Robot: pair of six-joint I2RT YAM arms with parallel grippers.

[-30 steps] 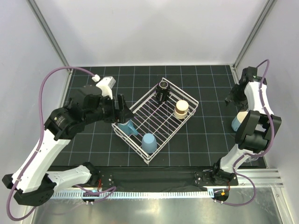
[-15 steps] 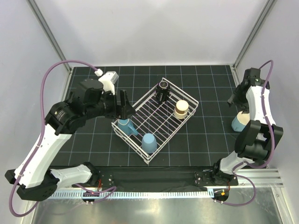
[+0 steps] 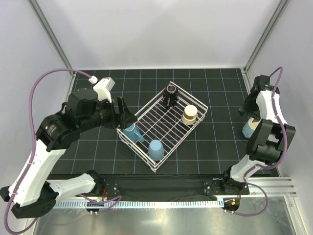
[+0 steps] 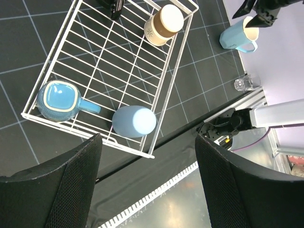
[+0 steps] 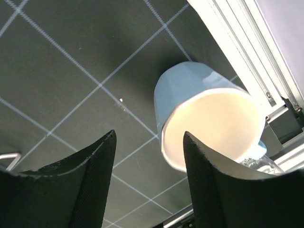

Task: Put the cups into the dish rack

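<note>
The white wire dish rack (image 3: 146,105) stands mid-table. In it are a blue handled mug (image 3: 131,133), a light blue tumbler (image 3: 156,149), a beige cup (image 3: 189,114) and a small dark cup (image 3: 170,91). A pale blue handled mug (image 3: 249,128) stands on the mat at the right. It fills part of the right wrist view (image 5: 199,109). My right gripper (image 5: 149,180) is open just above its rim. My left gripper (image 4: 147,190) is open and empty, raised left of the rack (image 4: 178,57). A clear glass (image 4: 247,83) stands near the right rail.
The black gridded mat (image 3: 98,147) covers the table. A metal rail (image 3: 279,183) runs along the front edge. Frame posts and white walls close in the left, right and back sides.
My left gripper has stayed near the blue mug in the rack's left corner. My right gripper has shifted slightly over the pale blue mug.
</note>
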